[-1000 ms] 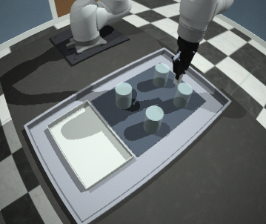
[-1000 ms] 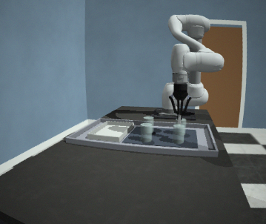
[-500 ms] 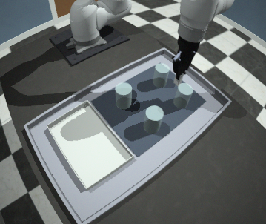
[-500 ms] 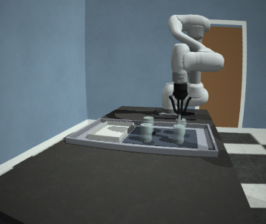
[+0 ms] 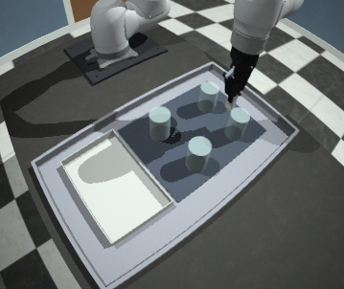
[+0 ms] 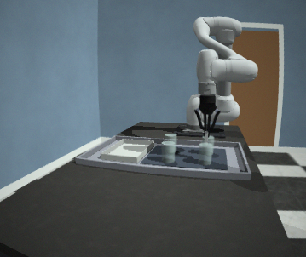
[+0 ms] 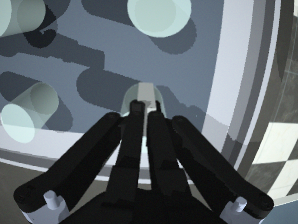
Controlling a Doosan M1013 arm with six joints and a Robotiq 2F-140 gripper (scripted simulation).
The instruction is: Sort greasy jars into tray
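Note:
Four pale green glass jars stand upright on the dark blue mat [image 5: 137, 135]: left back [image 5: 160, 125] [image 6: 170, 138] [image 7: 22, 17], right back [image 5: 209, 98] [image 6: 210, 139] [image 7: 159, 15], left front [image 5: 198, 155] [image 6: 168, 153] [image 7: 30, 114], right front [image 5: 238, 125] [image 6: 206, 155] [image 7: 130, 98]. My gripper [image 5: 231, 103] [image 6: 206, 137] [image 7: 145, 93] is shut and empty. Its fingertips are close to the right front jar, on its side towards the right back jar. The fingers partly hide that jar in the wrist view, and I cannot tell whether they touch it. The cream tray [image 5: 86, 202] [image 6: 122, 156] holds no jar.
A raised grey rim [image 5: 209, 211] [image 6: 173, 172] runs around the steel top with the mat and tray. The robot's base [image 5: 110, 50] stands behind it on a dark plate. The right back jar stands near my fingers; the two left jars are nearer the tray.

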